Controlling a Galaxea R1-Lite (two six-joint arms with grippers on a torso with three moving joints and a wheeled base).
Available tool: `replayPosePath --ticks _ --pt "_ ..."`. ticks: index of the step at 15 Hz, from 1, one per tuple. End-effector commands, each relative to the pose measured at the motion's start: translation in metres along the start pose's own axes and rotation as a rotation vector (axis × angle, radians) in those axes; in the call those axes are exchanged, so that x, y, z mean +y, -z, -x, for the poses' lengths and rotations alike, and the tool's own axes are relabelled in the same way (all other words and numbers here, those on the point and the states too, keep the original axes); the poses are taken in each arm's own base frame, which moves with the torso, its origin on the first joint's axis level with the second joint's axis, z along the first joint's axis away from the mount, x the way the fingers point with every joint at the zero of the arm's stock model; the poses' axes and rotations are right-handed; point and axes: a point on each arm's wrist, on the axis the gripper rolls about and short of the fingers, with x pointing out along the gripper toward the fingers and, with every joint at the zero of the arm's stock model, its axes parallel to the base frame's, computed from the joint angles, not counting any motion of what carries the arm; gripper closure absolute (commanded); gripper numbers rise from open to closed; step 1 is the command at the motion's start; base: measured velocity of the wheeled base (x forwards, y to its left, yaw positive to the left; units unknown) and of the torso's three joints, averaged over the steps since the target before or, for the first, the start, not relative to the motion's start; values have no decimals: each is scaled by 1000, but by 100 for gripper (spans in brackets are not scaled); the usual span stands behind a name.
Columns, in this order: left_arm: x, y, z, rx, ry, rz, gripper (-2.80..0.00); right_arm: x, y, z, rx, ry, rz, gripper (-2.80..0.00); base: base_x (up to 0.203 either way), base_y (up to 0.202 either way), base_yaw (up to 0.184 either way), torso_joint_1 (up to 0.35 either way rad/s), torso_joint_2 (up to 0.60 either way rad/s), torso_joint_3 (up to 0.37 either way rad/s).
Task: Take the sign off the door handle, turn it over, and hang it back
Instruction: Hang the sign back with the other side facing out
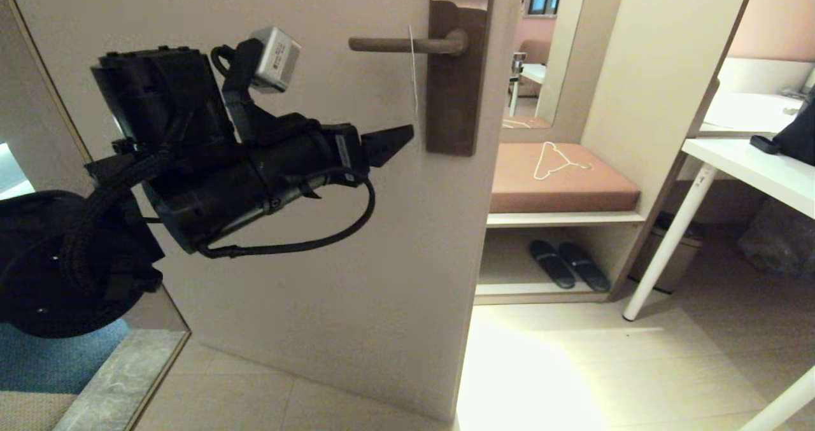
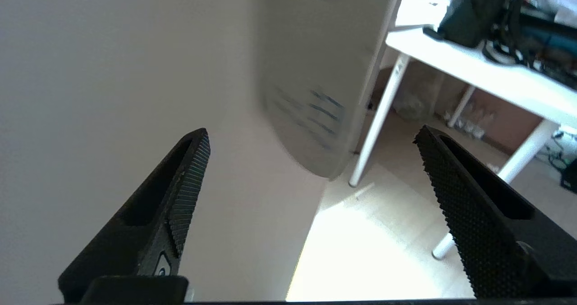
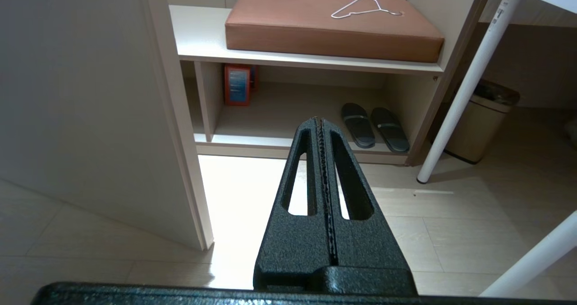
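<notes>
The sign hangs on the door handle, edge-on in the head view as a thin white line next to the bronze backplate. In the left wrist view the sign shows a pale face with blurred blue lines of text. My left gripper is just below and left of the sign's lower end, close to the door. The left gripper is open, its fingers wide apart with nothing between them; the sign hangs beyond the tips. My right gripper is shut and empty, low and facing the shelf unit.
The beige door fills the left and middle. To its right, a bench has a brown cushion with a wire hanger on it and slippers beneath. A white table with legs and a waste bin stand further right.
</notes>
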Motion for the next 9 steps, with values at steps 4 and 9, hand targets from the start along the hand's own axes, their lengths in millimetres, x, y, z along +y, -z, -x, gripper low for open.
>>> replayPosePath --ticks 4,9 --pt "9 -8 6 -21 7 -13 0 0 0 0 1 0 0 0 0 0 0 0 0 0" --pt "13 8 -8 24 4 -4 0 0 0 0 1 0 0 0 0 0 0 0 0 0"
